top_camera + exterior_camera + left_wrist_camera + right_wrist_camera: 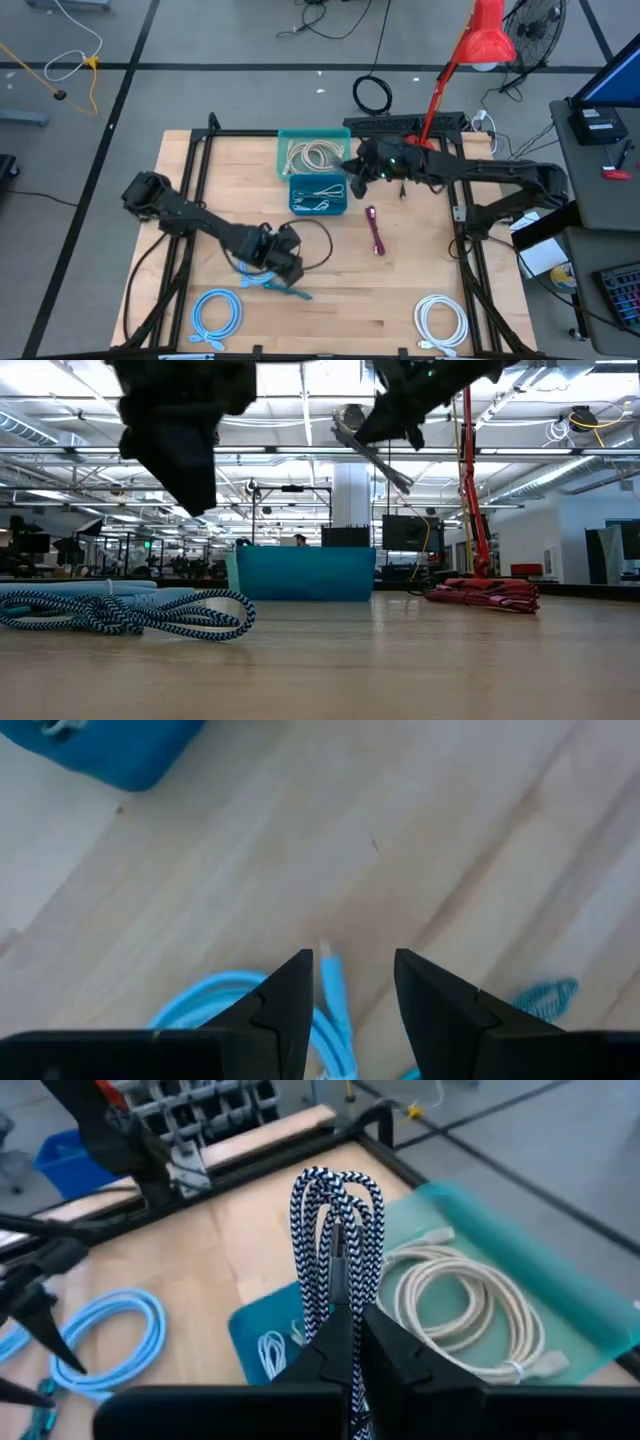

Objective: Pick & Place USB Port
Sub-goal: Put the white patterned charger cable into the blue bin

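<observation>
While the high view only shows the right tool as a dark mass above the two bins at the desk's far edge, the right wrist view makes its state plain: the fingers are pinched together on a folded black-and-white braided cable, whose loops stand up past the fingertips. Below it lie the teal bin holding a coiled beige cable and the blue bin with a small white cable.

The left tool hangs low over the near left part of the desk, fingers parted and gripping nothing, with a light blue cable lying between them in the left wrist view. From above, a red cable lies mid-desk and a white coil sits near the front right corner.
</observation>
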